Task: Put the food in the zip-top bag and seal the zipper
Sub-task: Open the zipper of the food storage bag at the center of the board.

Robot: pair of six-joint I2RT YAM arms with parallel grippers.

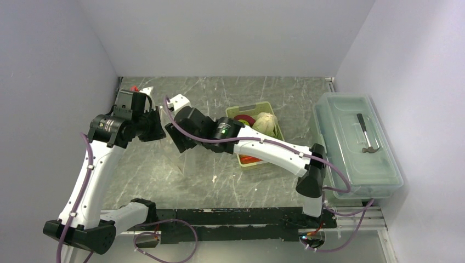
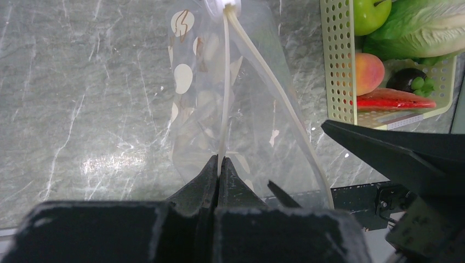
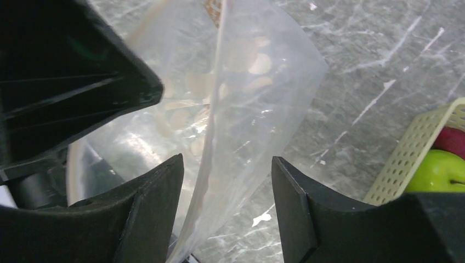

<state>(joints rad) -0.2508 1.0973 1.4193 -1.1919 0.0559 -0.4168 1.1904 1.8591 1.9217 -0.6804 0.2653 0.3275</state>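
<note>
Left end effector (image 2: 219, 162), at the bottom centre of the left wrist view, is clamped shut on the zipper (image 2: 225, 93), pinching one whitish strip right at the bag's mouth. Right end effector (image 3: 226, 162) has its jaws well apart at the bottom of the right wrist view, with a fold of film running between them; it does not look pinched.

Just beyond the fingers, the bag (image 2: 200, 104) stretches toward the top of the frame above the tabletop (image 2: 82, 82). Its second strip swings away to the lower right, so the mouth stands partly open. The film is thin, floppy and slick, and probably very light. It will likely sag or slip if taken by the sheet, so the stiffer strip at the mouth is the better place to hold, one side in each end effector.

Farther off, at the upper right, the basket (image 2: 335, 66) holds the food: a green apple (image 2: 368, 13), lettuce (image 2: 422, 27), an orange-red ball (image 2: 367, 73), a dark purple mangosteen and a red strip (image 2: 395, 101). None of it is in the bag yet.
</note>
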